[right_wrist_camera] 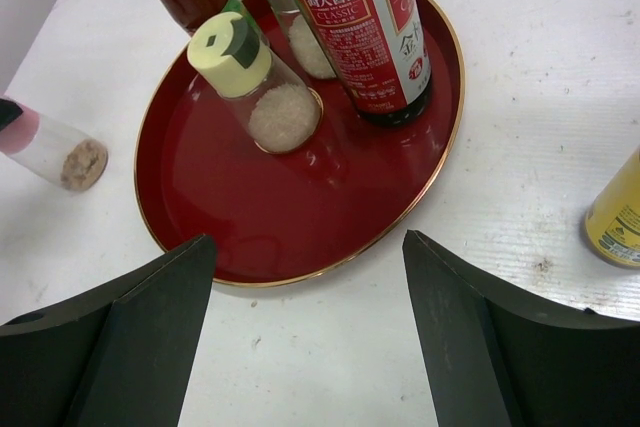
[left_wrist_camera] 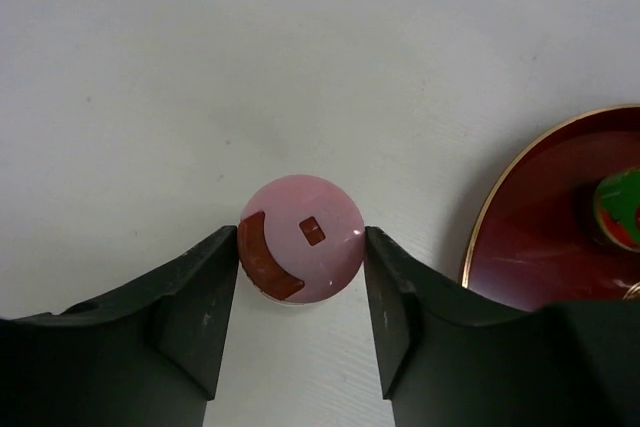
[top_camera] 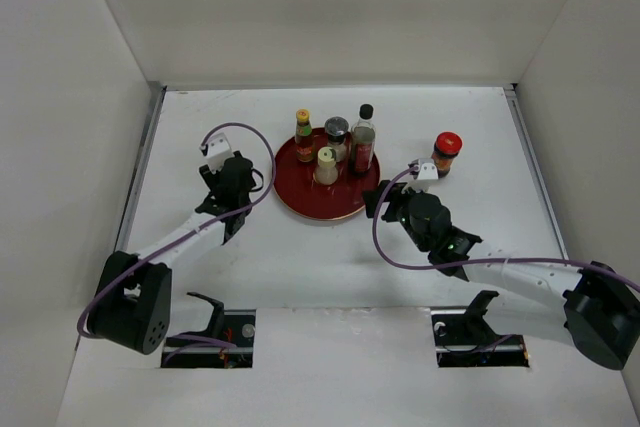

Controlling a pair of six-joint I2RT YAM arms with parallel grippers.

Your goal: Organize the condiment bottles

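1 shaker (left_wrist_camera: 305,222) (pink) pinched by left hand (left_wrist_camera: 300,252).

Lab robot cell — white enclosure walls (top_camera: 330,7), table (top_camera: 320,272).

The red label (right_wrist_camera: 345,7) on the tall bottle (right_wrist_camera: 395,82) reads 海天酱油 and CLASSIC.

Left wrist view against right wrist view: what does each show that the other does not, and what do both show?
Only left wrist: the lid of the pink shaker from above, with the left gripper closed on it. Only right wrist: the cream shaker, the soy sauce bottle, and a yellow container at the edge. Both: the red tray and the pink shaker.
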